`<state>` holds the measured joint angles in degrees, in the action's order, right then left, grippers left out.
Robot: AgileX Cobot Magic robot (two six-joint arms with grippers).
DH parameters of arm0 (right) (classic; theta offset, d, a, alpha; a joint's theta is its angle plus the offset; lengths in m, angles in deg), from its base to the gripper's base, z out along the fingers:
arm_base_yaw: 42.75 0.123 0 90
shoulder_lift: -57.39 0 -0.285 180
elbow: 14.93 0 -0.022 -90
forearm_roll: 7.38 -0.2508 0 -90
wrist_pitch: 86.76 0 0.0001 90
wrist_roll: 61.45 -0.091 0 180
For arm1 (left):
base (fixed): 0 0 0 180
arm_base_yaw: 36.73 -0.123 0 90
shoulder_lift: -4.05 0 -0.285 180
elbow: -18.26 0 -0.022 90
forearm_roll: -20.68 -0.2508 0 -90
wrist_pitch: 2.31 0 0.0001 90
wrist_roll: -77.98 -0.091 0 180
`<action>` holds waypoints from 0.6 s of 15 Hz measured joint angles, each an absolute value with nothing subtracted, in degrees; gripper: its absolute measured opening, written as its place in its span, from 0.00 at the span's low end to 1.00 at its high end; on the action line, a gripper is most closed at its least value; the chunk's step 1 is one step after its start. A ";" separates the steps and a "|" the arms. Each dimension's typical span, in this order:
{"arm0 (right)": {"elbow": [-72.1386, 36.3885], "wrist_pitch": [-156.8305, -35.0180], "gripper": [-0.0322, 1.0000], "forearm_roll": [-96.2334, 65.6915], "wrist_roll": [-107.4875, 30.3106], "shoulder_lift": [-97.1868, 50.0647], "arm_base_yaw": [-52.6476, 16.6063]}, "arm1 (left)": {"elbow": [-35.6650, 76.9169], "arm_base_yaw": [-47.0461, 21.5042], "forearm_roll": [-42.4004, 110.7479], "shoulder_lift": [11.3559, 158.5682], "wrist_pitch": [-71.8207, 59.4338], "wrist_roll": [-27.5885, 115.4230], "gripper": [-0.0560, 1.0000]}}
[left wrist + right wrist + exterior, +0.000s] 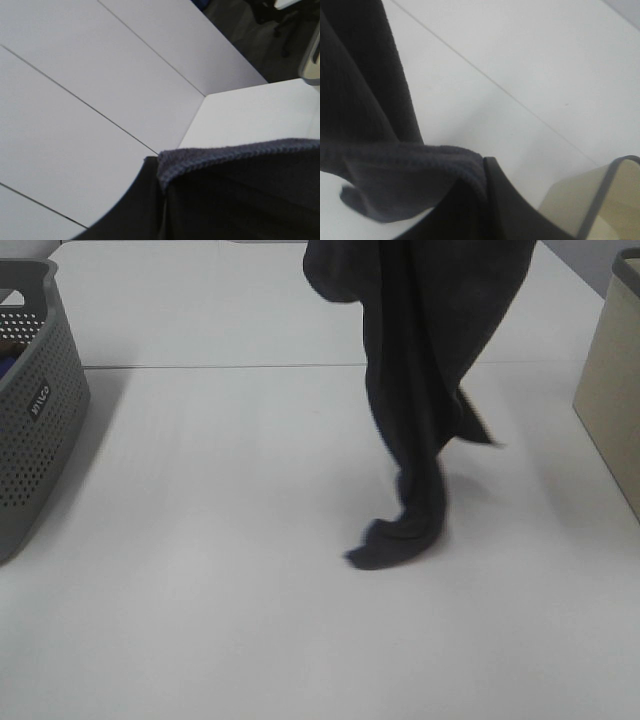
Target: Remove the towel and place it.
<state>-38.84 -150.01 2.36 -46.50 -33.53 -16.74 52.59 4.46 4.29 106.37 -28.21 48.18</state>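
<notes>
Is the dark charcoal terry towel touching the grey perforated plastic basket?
Apart. The exterior high view shows the towel hanging over mid-table, with a wide stretch of bare white table between it and the basket.

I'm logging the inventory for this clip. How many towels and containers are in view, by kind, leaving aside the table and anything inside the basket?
towel: 1
Containers: 2, the grey basket and the beige bin
Total: 3
</notes>
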 joint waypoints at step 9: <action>-39.64 -116.44 0.04 20.98 -55.84 -33.59 -16.74 | 52.59 -3.85 3.09 109.12 -8.67 50.59 0.05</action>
